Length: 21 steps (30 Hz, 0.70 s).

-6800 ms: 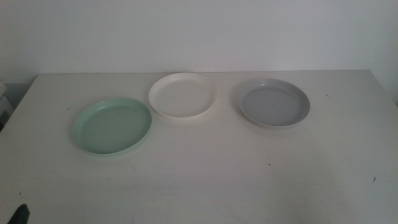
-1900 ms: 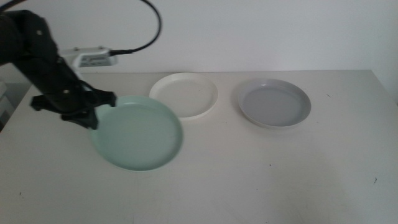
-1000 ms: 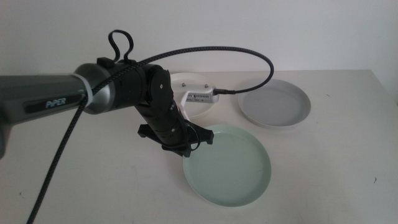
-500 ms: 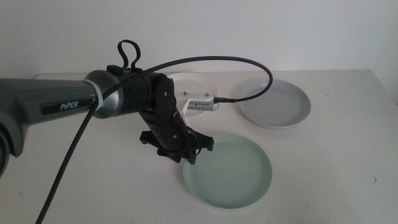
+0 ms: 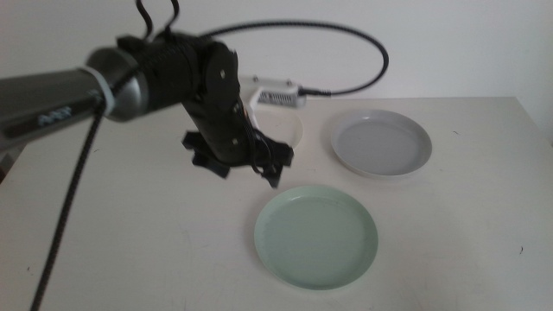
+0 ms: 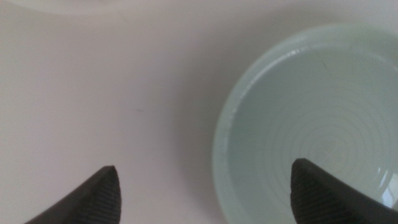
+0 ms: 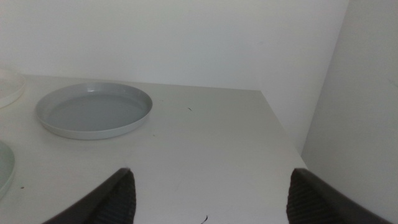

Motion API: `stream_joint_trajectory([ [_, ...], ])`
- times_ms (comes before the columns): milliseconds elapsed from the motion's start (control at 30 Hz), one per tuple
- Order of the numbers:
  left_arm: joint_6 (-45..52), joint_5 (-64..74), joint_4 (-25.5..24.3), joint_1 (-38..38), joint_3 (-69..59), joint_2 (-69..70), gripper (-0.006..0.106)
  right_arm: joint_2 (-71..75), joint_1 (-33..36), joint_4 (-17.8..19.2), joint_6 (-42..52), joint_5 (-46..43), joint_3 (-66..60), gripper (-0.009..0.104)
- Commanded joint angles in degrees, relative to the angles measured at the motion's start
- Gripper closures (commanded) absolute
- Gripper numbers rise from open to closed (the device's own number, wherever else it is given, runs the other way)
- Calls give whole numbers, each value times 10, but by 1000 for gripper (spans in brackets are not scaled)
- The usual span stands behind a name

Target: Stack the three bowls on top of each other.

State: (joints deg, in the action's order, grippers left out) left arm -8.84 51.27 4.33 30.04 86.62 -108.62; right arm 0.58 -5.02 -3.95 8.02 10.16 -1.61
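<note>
The mint green bowl (image 5: 316, 235) lies flat on the table's front middle, also filling one side of the left wrist view (image 6: 311, 124). My left gripper (image 5: 270, 171) hovers just behind and left of it, open (image 6: 204, 168), nothing between its jaws. The white bowl (image 5: 296, 130) sits at the back, mostly hidden behind the left arm; only a sliver of its rim shows. To the back right rests the pale grey bowl (image 5: 381, 142), also in the right wrist view (image 7: 93, 111). My right gripper (image 7: 211, 174) waits open low at the table's right side, out of the middle view.
A thick cable (image 5: 346, 39) loops from the left arm above the white bowl. The table's right edge (image 7: 283, 134) runs near the grey bowl, with a wall beyond it. Bare white tabletop (image 5: 130, 250) spreads at the front left.
The left gripper has let go of the mint green bowl and risen back and to the left. The bowl now lies on the table at the front middle.
</note>
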Motion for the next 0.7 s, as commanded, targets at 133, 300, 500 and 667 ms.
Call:
stream_joint_trajectory([
  [133,-75,50,-106,2,63,78,-5,15,-4,2,2,-47,4,33],
  [300,-110,76,-180,2,89,106,-5,15,-4,2,2,-47,4,33],
  [500,-102,107,-179,-34,151,105,-5,15,-4,2,2,-47,4,33],
  [667,-72,102,-134,-77,180,82,-5,15,-4,2,2,-47,4,33],
])
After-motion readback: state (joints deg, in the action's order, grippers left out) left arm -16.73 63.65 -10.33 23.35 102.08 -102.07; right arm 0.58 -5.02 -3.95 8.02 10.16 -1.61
